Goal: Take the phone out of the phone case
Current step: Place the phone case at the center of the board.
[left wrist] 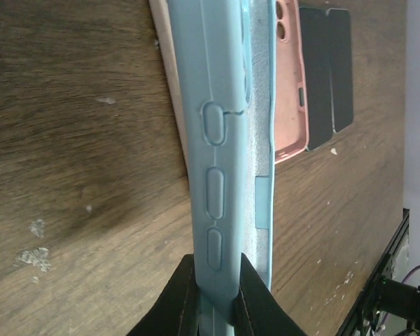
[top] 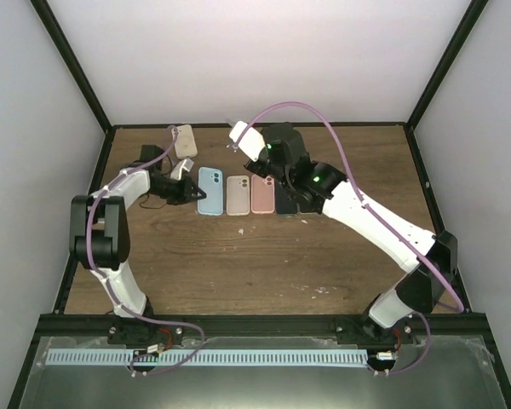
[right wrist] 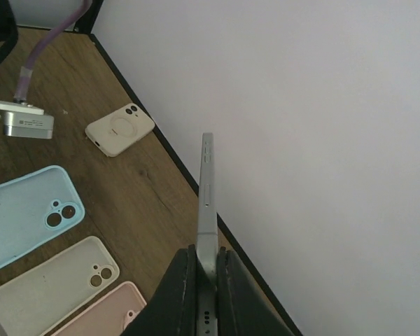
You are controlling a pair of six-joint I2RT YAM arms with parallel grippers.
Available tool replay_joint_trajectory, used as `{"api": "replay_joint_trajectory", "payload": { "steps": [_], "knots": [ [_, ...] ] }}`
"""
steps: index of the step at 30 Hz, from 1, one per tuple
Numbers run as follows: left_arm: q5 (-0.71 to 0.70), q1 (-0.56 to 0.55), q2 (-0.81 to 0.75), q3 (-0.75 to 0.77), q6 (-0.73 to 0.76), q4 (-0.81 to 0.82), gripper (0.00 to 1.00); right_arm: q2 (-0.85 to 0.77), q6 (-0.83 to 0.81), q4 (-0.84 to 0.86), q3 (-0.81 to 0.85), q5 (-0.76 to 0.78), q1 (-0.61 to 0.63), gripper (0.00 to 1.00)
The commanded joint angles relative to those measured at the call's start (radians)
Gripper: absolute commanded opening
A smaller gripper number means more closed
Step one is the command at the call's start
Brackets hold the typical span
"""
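Right gripper (right wrist: 206, 255) clenched on phone (right wrist: 206, 182) edges — looks thin, stiff, slippery; left gripper (left wrist: 215, 269) pinching soft blue case (left wrist: 217, 84) rim above bench (left wrist: 70, 140).

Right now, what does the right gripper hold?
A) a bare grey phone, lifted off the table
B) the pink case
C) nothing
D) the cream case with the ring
A: the right wrist view shows the right gripper shut on the edge of a thin grey phone, raised above the wooden table, where the pink case lies.

Beige case (top: 238, 195) (beside pink case (top: 263, 194))
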Motion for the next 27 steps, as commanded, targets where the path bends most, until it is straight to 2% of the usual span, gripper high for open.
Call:
{"api": "replay_joint_trajectory", "payload": {
  "steps": [1,15,21,24,27],
  "knots": [
    [0.006,0.014,0.078,0.068,0.061,-0.045,0.0,-0.064,0.053,0.032,0.007,-0.031,-0.03,0.01],
    [0.048,0.024,0.319,0.228,0.037,-0.07,0.0,-0.054,0.054,0.029,-0.01,-0.031,-0.045,0.01],
    [0.067,0.014,0.375,0.257,0.032,-0.086,0.0,-0.051,0.054,0.027,-0.008,-0.028,-0.044,0.01],
    [0.042,0.007,0.377,0.25,0.027,-0.076,0.04,-0.046,0.057,0.025,-0.007,-0.029,-0.044,0.01],
    [-0.005,-0.004,0.363,0.243,0.024,-0.073,0.15,-0.042,0.063,0.023,-0.003,-0.03,-0.044,0.01]
  ]
}}
